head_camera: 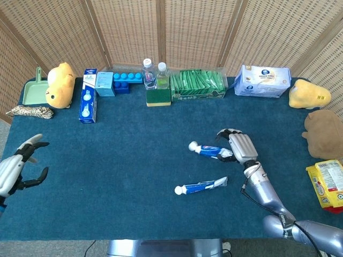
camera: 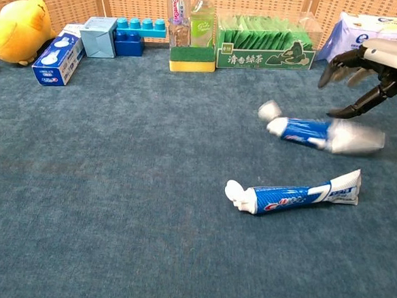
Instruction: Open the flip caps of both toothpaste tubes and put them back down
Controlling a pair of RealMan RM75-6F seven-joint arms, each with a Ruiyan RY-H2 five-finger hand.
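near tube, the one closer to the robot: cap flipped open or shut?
Open. On the near toothpaste tube, lying flat on the table, the white cap stands hinged back off the nozzle end in the chest view.

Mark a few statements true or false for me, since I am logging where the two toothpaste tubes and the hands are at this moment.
1. The right hand grips the far blue-and-white toothpaste tube. False: its fingers are spread above the blurred tube, holding nothing.
2. The near blue-and-white toothpaste tube lies on the dark teal table cloth. True.
3. The left hand hovers over the tubes. False: it is at the table's left edge, open and empty.
4. Both tubes point their white caps toward the robot's left. True.
5. A yellow plush toy sits between the tubes. False: it sits at the far left.
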